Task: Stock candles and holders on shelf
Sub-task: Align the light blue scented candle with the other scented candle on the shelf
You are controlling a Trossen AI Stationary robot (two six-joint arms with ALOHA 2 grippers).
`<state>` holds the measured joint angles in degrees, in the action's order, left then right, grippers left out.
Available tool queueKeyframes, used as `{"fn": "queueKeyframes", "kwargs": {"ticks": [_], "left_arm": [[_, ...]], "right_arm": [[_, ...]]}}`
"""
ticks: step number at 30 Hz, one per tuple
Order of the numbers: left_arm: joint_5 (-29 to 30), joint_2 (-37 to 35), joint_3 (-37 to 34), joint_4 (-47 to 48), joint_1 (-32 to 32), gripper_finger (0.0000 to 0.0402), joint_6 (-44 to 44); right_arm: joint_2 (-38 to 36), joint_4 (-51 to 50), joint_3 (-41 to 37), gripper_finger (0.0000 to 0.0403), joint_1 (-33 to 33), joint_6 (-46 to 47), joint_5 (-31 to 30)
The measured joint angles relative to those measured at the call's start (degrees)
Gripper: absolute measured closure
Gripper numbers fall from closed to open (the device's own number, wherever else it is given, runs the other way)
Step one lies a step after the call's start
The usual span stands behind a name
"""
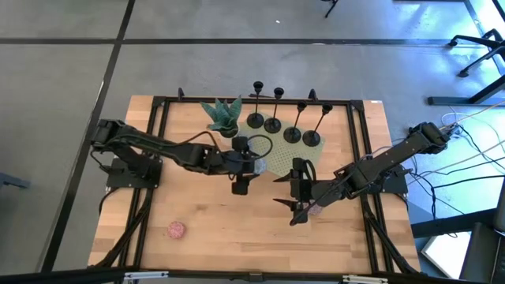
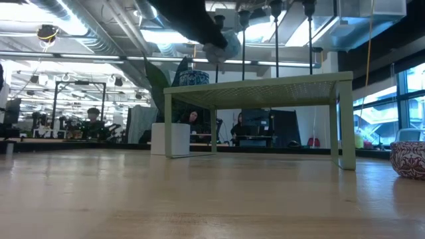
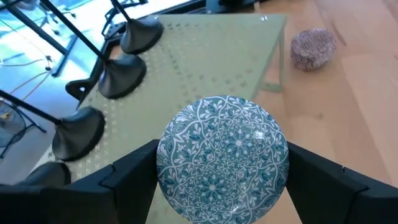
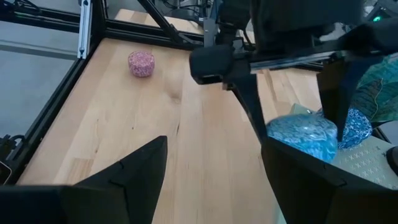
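Observation:
My left gripper [image 3: 222, 186] is shut on a round candle [image 3: 224, 143] with a blue-and-white pattern, above the near left part of the pale green shelf [image 1: 278, 164]. Several black holders [image 1: 272, 125] stand on the shelf by their disc bases. My right gripper [image 4: 214, 180] hangs open over the table in front of the shelf, nothing between its fingers. A pink candle [image 1: 175, 229] lies on the table near the front left. Another speckled candle [image 3: 314, 48] lies on the table close to the right gripper. My left gripper pinches the blue candle by its round side wall [image 3: 166, 163], one finger [image 3: 134, 171] on either side. The fingers slant down from the table's left. The candle is lifted clear, over the shelf's near edge, with its patterned flat face turned up toward the wrist.
A green plant in a white pot [image 1: 223, 117] stands at the shelf's far left corner. A black frame [image 1: 158, 102] runs around the tabletop. Bare wood [image 1: 237, 237] lies between the shelf and the near edge.

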<state>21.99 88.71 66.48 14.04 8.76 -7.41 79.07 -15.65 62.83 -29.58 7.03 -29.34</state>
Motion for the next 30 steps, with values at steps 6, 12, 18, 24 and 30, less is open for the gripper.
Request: {"fn": "queueKeyframes", "kwargs": {"ticks": [6, 12, 18, 24, 30], "left_arm": [[-3.43, 0.31, 0.0, -0.5, -2.45, 0.0102, 0.03], [-8.45, 0.31, 0.0, -0.59, -6.54, 0.0102, 0.98], [-8.08, 0.31, 0.0, -0.59, -8.21, 0.0101, 3.22], [-8.17, 0.33, 0.0, -0.92, -8.01, 0.0101, 0.83], [-10.93, 0.35, 0.02, -3.99, -9.2, 0.0101, 2.12]], "right_arm": [[0.0, 0.03, 0.0, 0.0139, 0.0, -0.02, 0.0], [0.0, 0.03, 0.0, 0.0139, 0.13, -0.02, -0.02], [0.0, 0.03, 0.0, 0.0139, 0.68, -0.02, 0.0], [0.28, 0.22, 0.0, 0.0139, 2.47, 0.0, -0.05], [3.05, 1.3, 0.0, 0.0139, 6.03, -0.02, -0.22]]}}
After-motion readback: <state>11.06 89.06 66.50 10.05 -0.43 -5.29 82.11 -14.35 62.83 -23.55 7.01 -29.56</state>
